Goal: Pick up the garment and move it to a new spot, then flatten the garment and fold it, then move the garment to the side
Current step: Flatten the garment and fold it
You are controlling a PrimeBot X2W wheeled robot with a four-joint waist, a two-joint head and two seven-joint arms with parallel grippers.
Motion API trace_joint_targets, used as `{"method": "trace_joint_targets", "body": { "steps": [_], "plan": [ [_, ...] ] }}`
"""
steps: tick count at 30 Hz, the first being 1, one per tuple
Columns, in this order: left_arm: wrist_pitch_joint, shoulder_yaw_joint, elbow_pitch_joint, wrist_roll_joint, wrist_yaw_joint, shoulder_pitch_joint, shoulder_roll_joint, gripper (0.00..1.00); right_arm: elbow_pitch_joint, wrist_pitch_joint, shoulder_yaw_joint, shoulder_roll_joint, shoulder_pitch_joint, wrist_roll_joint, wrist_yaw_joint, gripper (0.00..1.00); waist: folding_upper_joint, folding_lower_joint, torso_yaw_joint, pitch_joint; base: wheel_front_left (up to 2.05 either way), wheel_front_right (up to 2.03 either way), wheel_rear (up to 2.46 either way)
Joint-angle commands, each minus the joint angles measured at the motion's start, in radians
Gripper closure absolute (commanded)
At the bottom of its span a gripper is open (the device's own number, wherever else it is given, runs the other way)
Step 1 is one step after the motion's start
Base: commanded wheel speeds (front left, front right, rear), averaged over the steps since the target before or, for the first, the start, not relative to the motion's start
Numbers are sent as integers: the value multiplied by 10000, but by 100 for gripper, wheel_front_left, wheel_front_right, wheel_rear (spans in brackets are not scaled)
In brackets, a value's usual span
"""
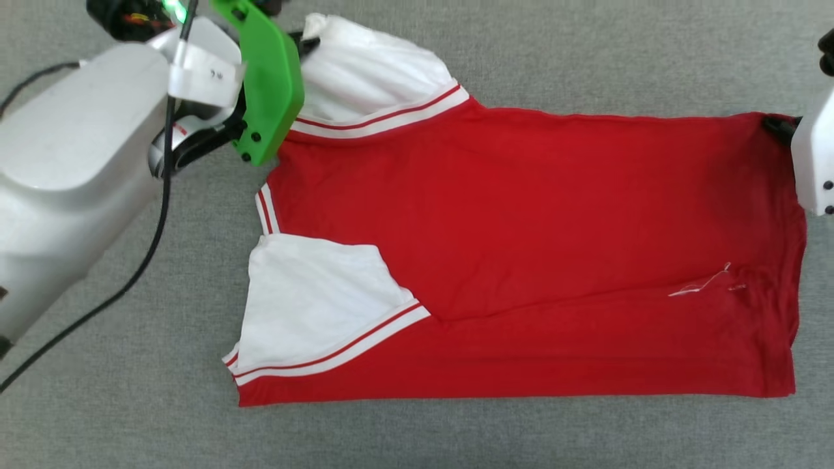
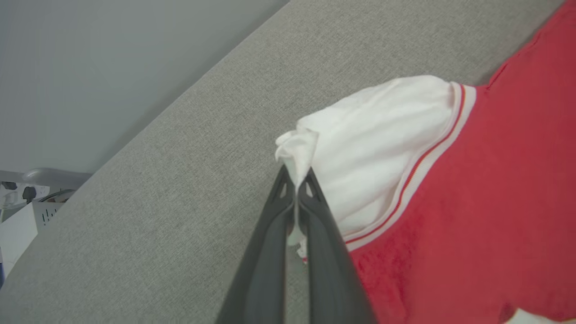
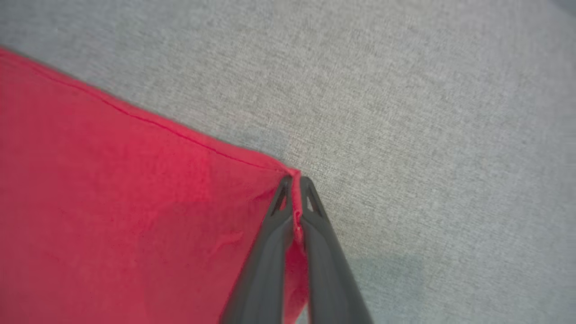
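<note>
Two wrist views expose grips: left end effector (image 2: pixel 297 177) clamps garment (image 1: pixel 521 215) sleeve, right end effector (image 3: pixel 294 182) hem corner

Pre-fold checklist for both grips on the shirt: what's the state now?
1. Left gripper shut on the far sleeve tip: ok.
2. Right gripper shut on the hem corner: ok.
3. Shirt far edge straight between the grips: ok.
4. Near sleeve flat on the body: ok.
5. Body smooth: not ok, a crease runs toward the hem.
6. Print facing down: cannot tell.
</note>
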Motion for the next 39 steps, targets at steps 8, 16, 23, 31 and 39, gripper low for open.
{"method": "trace_joint_targets", "body": {
  "steps": [8,16,23,31,39],
  "plan": [
    [-521,20,-453,-69,66,1561,330,100,-987,-1763,430,-537,1416,359,-7,100,0,0,-74,-1725,0,0,0],
    [-1003,17,-1840,-277,831,4005,1271,100,-1638,-2540,268,-805,3521,569,-7,100,0,0,4,-2952,0,0,0],
    [-1245,16,-2511,-576,1407,5693,1663,100,-2164,-2791,-194,-891,5169,705,-7,100,0,0,65,-3407,0,0,0],
    [-1542,16,-2639,-852,1774,6956,1658,100,-2434,-2767,-828,-640,6636,694,-7,100,0,0,49,-3386,0,0,0],
    [-1772,17,-2114,-820,1880,7358,1384,100,-2037,-2641,-1122,-26,7286,759,-7,100,0,0,68,-2946,0,0,0]
  ]
}}
